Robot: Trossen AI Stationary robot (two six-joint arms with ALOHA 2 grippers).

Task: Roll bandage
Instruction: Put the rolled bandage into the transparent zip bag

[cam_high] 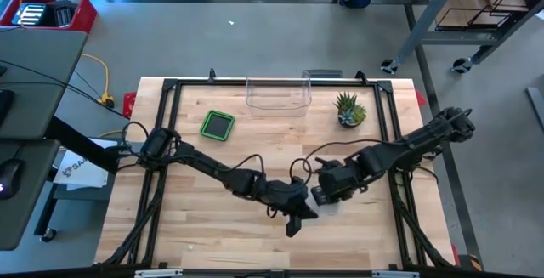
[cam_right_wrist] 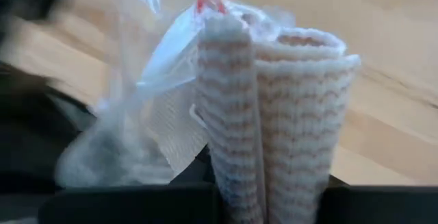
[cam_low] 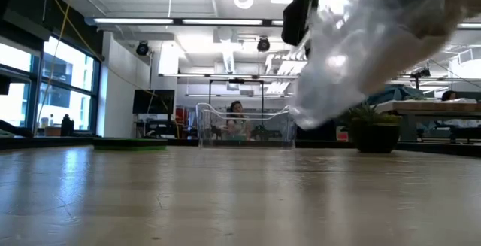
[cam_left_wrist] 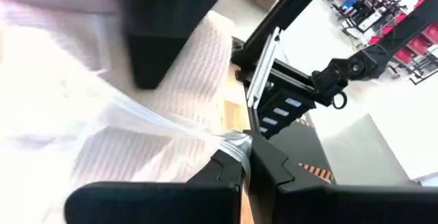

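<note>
Near the worktop's (cam_high: pixel 212 227) centre, toward five o'clock, both hands meet over the bandage (cam_right_wrist: pixel 280 121). The right hand (cam_right_wrist: pixel 270 193) is pinching the bandage's rolled end, while the left hand (cam_left_wrist: pixel 246 166) is pressed together on a twisted corner of its clear plastic wrapper (cam_left_wrist: pixel 102 125). To do this well, I judge the left should draw the wrapper away steadily while the right keeps its grip firm, so the coils stay tight. The bandage is cream, ribbed with a wavy weave, loosely coiled, held above the wood.
</note>
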